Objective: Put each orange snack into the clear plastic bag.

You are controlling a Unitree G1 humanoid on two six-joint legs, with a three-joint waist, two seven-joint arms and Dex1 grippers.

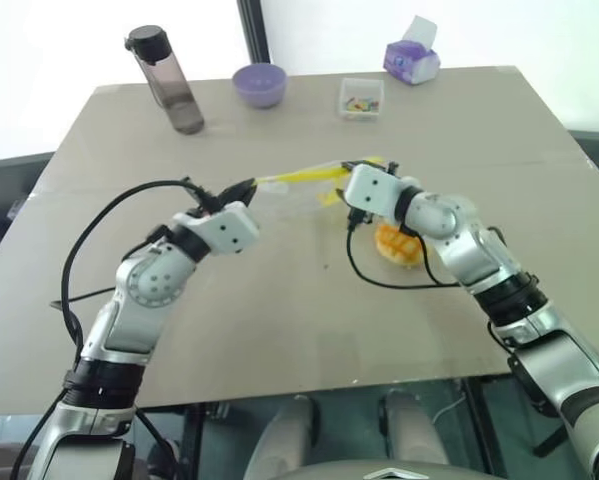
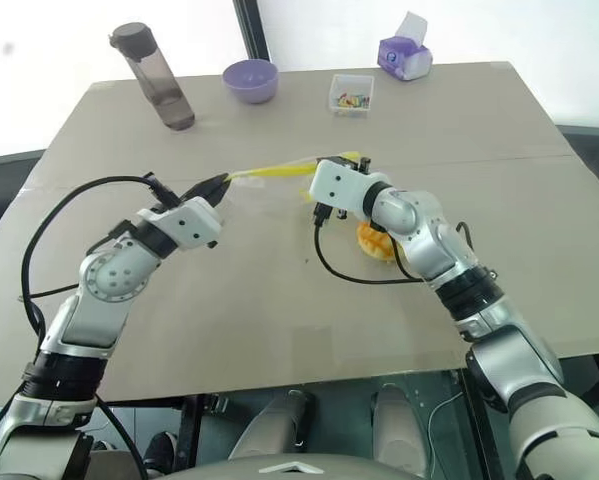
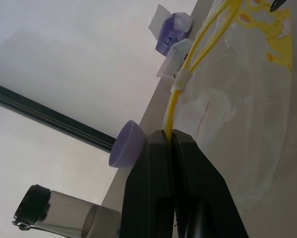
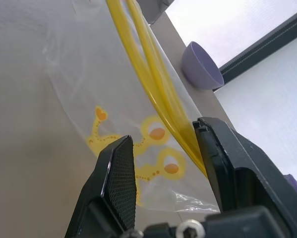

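Step in hand looks like opening the bag's mouth: left tool (image 1: 247, 187) is clamped tight on the yellow strip at one end of the clear bag (image 1: 297, 196), mid-frame in the head view. Right tool (image 1: 369, 166) sits at the other end, fingers (image 4: 119, 173) parted about halfway, with the strip running just inside one of them and the printed film between the two. Whether that finger touches the strip, can't tell.

The bun (image 1: 400, 246) lies on the surface (image 1: 279, 320) just below and right of centre, under the right forearm, outside the bag and untouched.

To do this well, my read:
- right tool should catch only one layer of the strip, so the mouth can be pulled apart rather than pinched closed
- left tool holds firm; film is slippery and crinkly, likely to slide out
- keep the bag lifted and taut between the two tools
- mind the bun under the right arm, easy to knock

Pose: both arms reach in toward frame centre, tools pointing at each other roughly level, the left from lower left, the right from lower right with bent elbow.

Upper frame, well apart: bottle (image 1: 167, 80), purple bowl (image 1: 259, 84), small clear box (image 1: 360, 98), tissue pack (image 1: 411, 58).
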